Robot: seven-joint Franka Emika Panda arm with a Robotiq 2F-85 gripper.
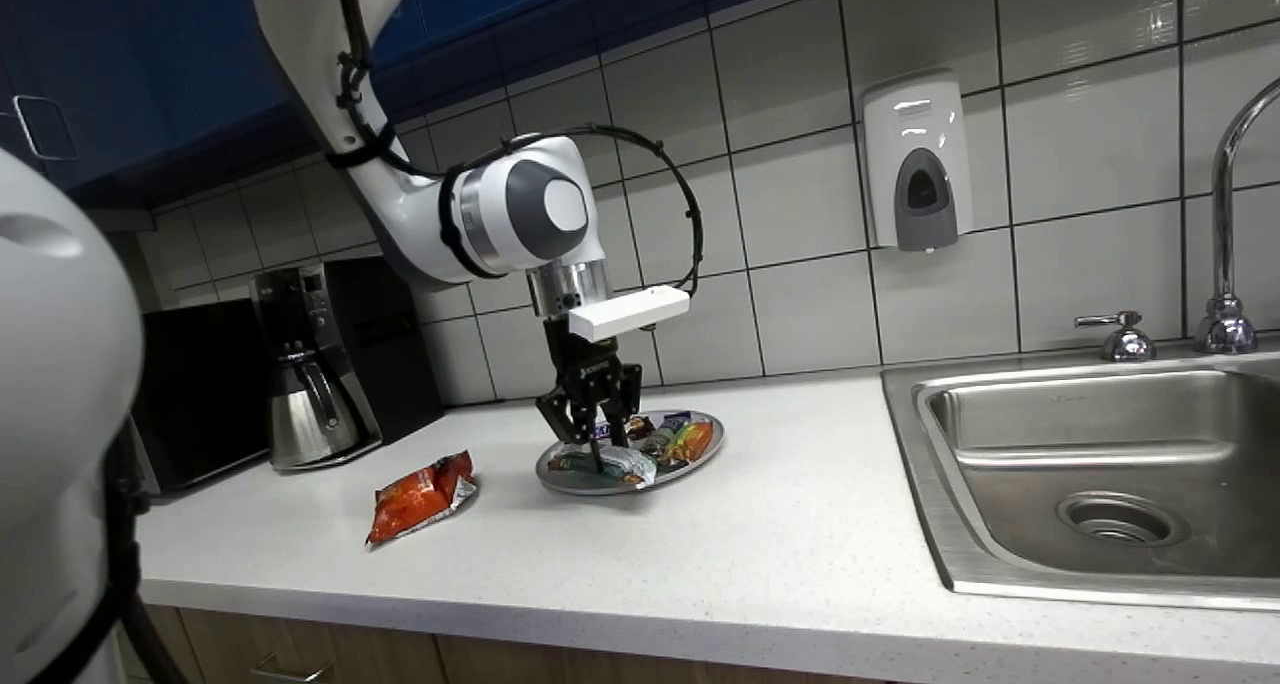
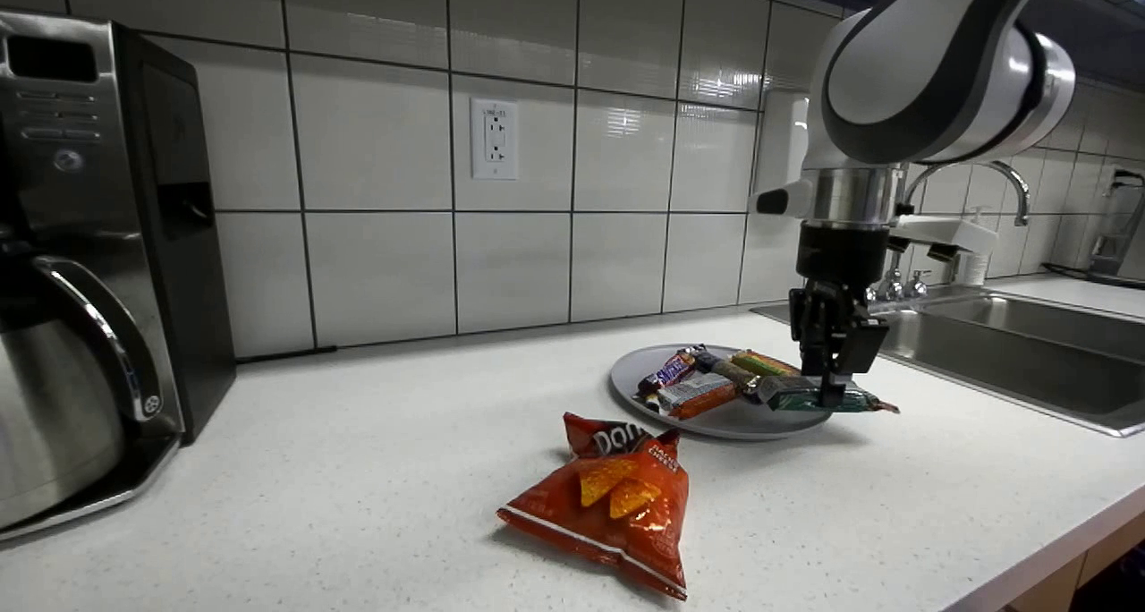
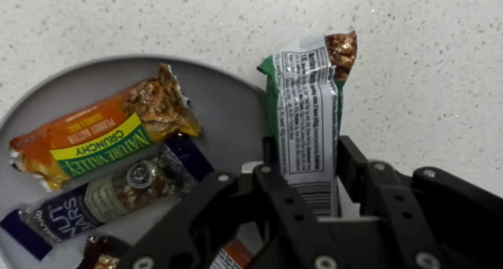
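Closest in the wrist view, my black gripper point(image 3: 308, 161) is clamped on a green-and-silver wrapped bar point(image 3: 304, 107) at the rim of the gray plate point(image 3: 232, 115). White speckled counter point(image 2: 358, 505) spreads beneath the plate; behind it rises a tiled wall point(image 2: 376, 272), and a steel sink point(image 1: 938, 484) and a coffee maker point(image 2: 179, 308) stand on opposite sides of it. A red chip bag point(image 2: 617, 514) lies near it. The bar's long axis runs close to level, its nut-printed end pointing sinkward past the plate's rim.
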